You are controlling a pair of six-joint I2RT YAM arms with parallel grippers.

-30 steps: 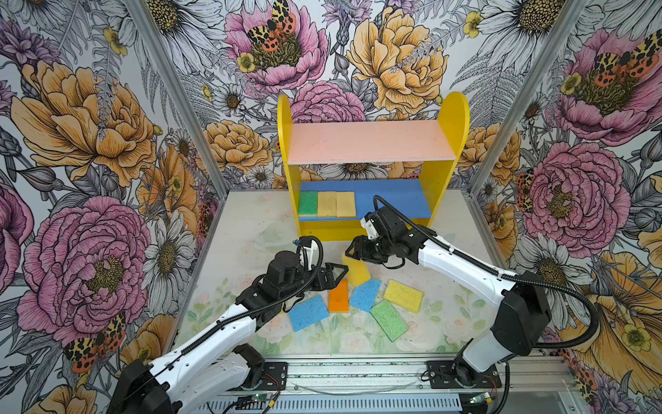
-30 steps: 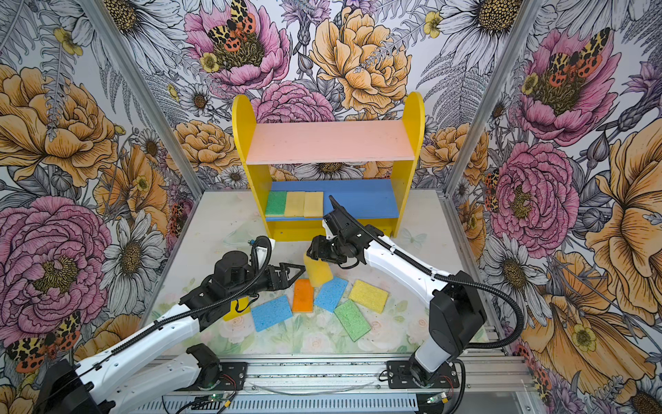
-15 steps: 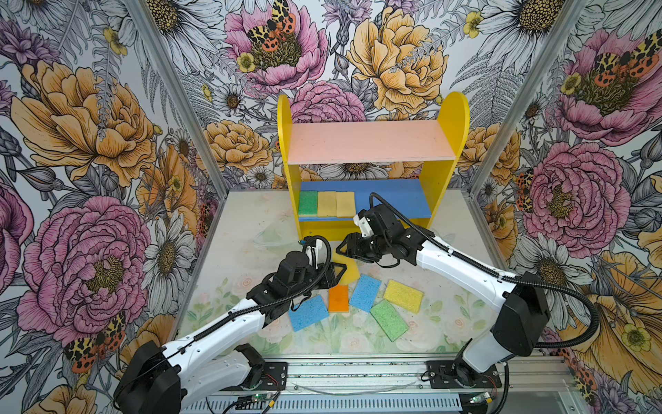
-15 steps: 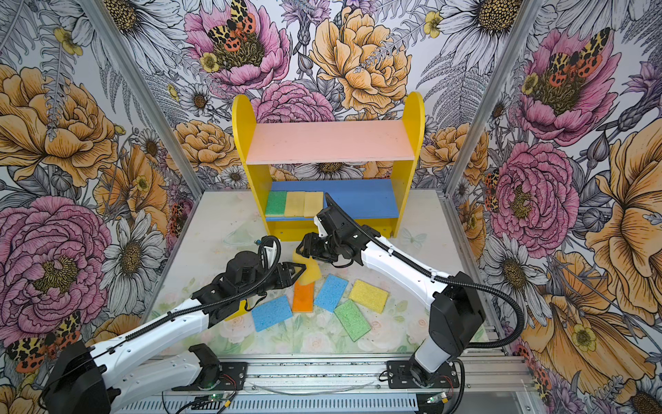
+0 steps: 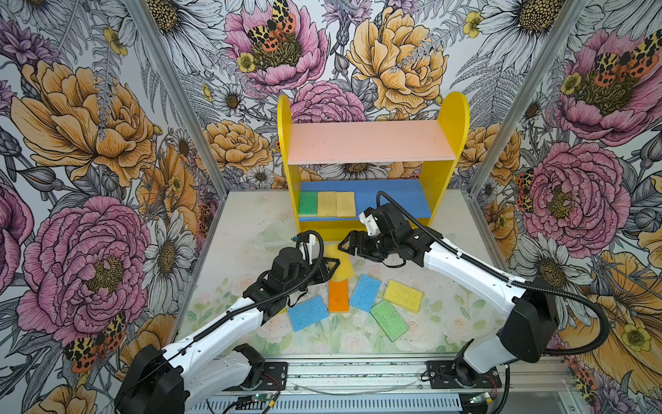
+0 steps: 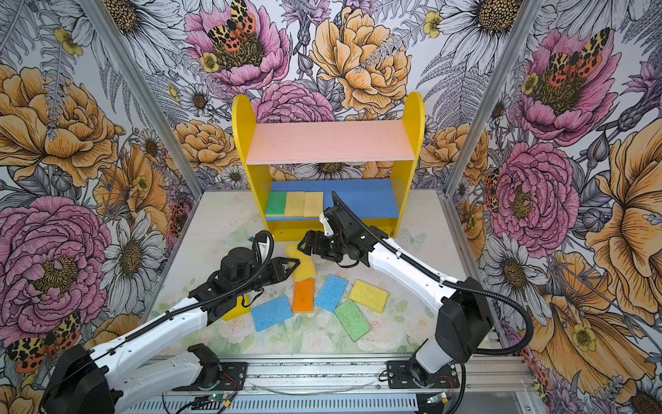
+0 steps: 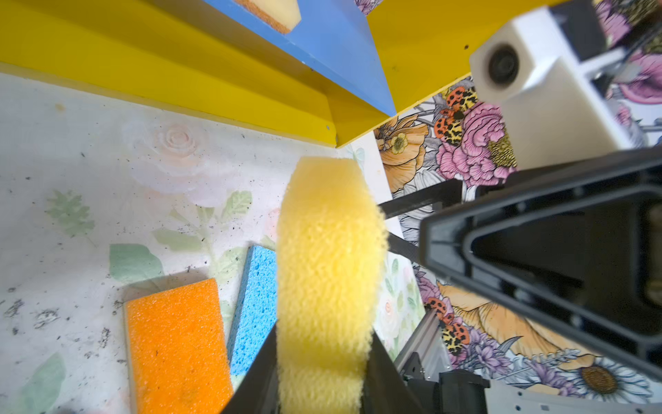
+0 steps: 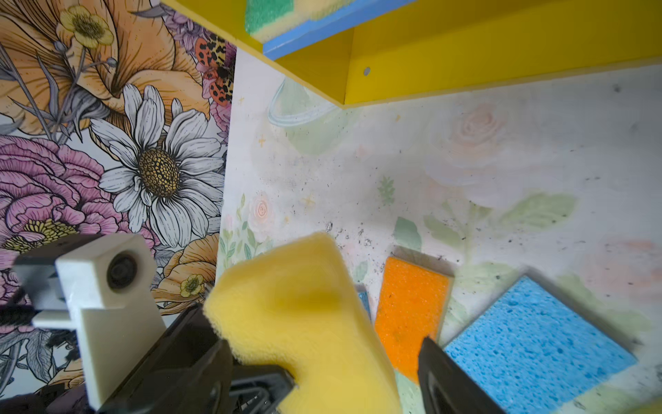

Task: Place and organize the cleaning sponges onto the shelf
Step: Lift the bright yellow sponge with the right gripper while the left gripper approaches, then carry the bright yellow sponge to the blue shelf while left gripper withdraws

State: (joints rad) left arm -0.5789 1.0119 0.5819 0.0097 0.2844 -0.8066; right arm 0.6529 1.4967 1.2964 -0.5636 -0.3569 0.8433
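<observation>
A bright yellow foam sponge [image 7: 326, 269] is gripped between the fingers of the left gripper [image 5: 335, 267]. It is held above the middle of the floral worktop [image 5: 250, 222], just in front of the two-tier wooden shelf [image 5: 444, 179] at the rear edge. The fingers of the right gripper [image 5: 344, 245] are spread apart at the same sponge, and a gap is seen between one finger [image 8: 447, 380] and the foam. On the left part of the blue lower board [image 5: 394, 200], a green sponge [image 5: 308, 203] and two pale tan-yellow sponges [image 5: 326, 203] are laid side by side. An orange sponge [image 5: 338, 294] and two blue sponges [image 5: 365, 292] are laid flat nearer the front edge.
</observation>
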